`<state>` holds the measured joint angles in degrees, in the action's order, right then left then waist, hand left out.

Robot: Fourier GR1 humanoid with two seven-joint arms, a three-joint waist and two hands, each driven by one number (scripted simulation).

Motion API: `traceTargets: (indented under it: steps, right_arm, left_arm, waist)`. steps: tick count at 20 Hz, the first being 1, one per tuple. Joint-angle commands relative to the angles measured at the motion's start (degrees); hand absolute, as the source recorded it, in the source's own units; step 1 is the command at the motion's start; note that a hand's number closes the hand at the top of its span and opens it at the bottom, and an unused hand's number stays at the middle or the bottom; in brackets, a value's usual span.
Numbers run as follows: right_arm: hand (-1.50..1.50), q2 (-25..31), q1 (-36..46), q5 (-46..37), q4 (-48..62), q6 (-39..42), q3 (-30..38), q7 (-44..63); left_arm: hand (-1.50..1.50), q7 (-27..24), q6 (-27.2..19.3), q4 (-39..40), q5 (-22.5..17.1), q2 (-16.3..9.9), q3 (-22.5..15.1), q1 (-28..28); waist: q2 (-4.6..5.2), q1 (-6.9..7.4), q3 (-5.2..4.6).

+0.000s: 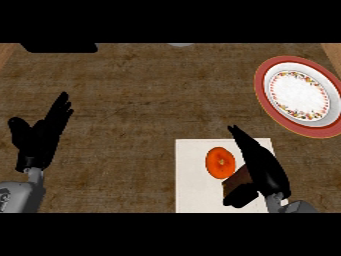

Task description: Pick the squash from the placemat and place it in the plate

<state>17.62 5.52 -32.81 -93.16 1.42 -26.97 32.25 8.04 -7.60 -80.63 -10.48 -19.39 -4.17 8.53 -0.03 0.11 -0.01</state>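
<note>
the squash point(219, 162) is orange with a darker speck at its middle. the placemat point(195, 175) is plain off-white. the plate point(303, 96) has a red outer rim, a grey band and a white centre ringed with small red and yellow flecks. both hands, left point(38, 132) and right point(258, 167), are black; the counter point(143, 95) is mottled brown.

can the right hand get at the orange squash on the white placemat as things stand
Probably yes. The right hand is open, fingers straight, directly beside the round orange squash on the white rectangular placemat. A brown object lies between the hand's fingers and thumb, but the squash's top and left side are uncovered.
</note>
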Motion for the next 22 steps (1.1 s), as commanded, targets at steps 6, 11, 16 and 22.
traceTargets:
  steps: [6, 11, 16, 22]
  right_arm:
    - [-1.5, -6.6, 4.3, -6.3, 8.8, 2.8, 4.1, -1.5]
    - [-1.5, -8.2, 9.6, -6.9, 14.8, 6.3, 6.4, -2.3]
    - [1.5, -9.0, 5.7, -8.5, 15.0, 7.7, 1.3, -8.2]
    - [1.5, -11.5, 4.0, -10.8, 14.6, 5.7, 2.6, -10.7]
  left_arm:
    - [0.0, -1.9, 3.8, 1.1, 2.9, 2.4, 3.6, -1.5]
    - [0.0, 1.6, 5.2, 0.3, 2.3, 1.8, 5.5, 0.8]
    - [0.0, 3.3, 4.5, -1.2, 4.0, 2.9, 4.6, 1.6]
    - [0.0, 0.5, 6.0, 5.8, 4.9, 3.8, 7.5, 5.4]
  waist:
    - [0.02, -0.02, 0.01]
    - [0.03, 0.1, 0.01]
    - [0.01, 0.04, 0.02]
    - [0.03, -0.24, 0.01]
